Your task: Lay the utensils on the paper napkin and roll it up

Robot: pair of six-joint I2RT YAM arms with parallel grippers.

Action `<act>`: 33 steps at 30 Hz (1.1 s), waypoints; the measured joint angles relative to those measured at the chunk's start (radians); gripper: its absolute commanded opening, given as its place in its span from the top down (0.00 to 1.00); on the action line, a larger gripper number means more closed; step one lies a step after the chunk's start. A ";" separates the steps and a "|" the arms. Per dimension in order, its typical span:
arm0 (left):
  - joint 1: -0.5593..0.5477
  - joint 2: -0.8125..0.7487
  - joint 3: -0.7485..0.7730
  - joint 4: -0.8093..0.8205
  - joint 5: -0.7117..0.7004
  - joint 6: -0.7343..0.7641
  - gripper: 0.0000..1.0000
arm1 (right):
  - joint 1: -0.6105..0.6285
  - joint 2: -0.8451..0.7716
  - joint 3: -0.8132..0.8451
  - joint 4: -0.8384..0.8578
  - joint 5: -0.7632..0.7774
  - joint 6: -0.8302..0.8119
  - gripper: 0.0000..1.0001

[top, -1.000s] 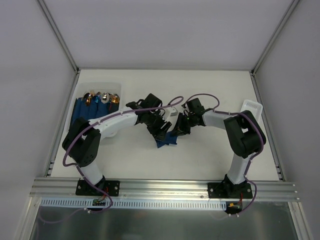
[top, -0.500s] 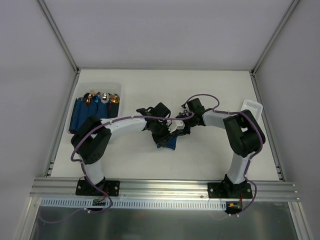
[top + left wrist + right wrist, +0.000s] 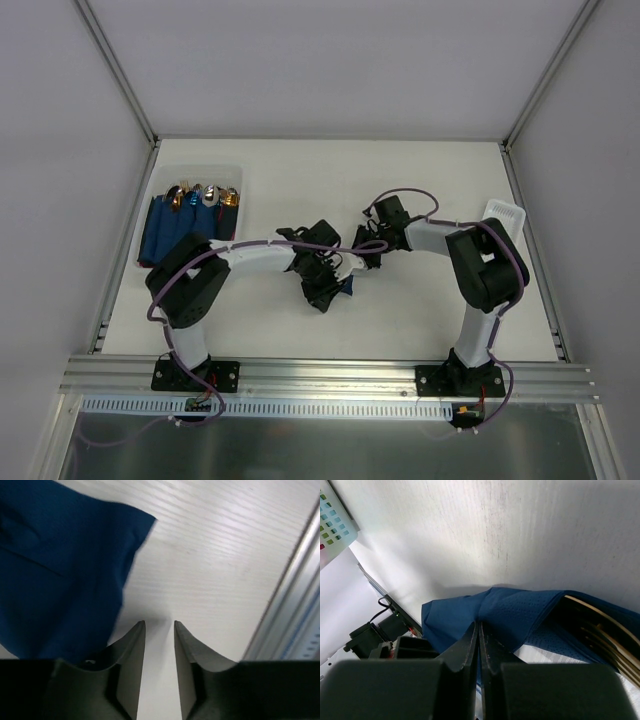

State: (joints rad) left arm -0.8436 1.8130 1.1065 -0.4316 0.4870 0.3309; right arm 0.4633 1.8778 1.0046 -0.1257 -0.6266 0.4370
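The paper napkin (image 3: 345, 287) lies bunched on the table's middle, mostly hidden under both grippers. My right gripper (image 3: 358, 262) is shut on a fold of the napkin (image 3: 520, 612), its fingertips (image 3: 470, 635) pinched together. Coppery-gold utensils (image 3: 600, 622) lie tucked inside the fold at the right; the dark one does not show. My left gripper (image 3: 322, 300) sits just in front of the napkin, low over bare table. Its jaws (image 3: 160, 625) stand a little apart with nothing between them. The napkin's corner (image 3: 60, 570) lies to their left.
A clear tray (image 3: 160, 185) at the back left holds several dark blue rolls with metallic cutlery heads (image 3: 205, 197). A white perforated basket (image 3: 503, 213) stands at the right edge, also in the right wrist view (image 3: 332, 520). The aluminium rail (image 3: 295, 605) runs along the front.
My left gripper has swung toward the table's front and sits beside the napkin's near corner. Less of the napkin shows under the grippers. The right gripper has barely moved.
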 measured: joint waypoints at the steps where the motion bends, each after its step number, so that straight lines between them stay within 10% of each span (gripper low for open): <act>1: 0.000 -0.019 -0.011 -0.016 0.015 0.000 0.67 | 0.000 0.001 0.003 -0.005 0.000 -0.003 0.95; 11: 0.108 -0.279 0.122 -0.126 0.175 -0.062 0.75 | 0.000 0.005 0.016 -0.026 0.002 -0.045 0.96; 33: 0.141 0.148 0.149 0.013 0.131 -0.246 0.87 | 0.000 0.005 0.017 -0.026 0.000 -0.071 0.97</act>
State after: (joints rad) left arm -0.7029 1.9606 1.2552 -0.4191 0.6178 0.0853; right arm 0.4629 1.8828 1.0214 -0.1513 -0.6266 0.3660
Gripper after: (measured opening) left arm 0.130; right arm 0.031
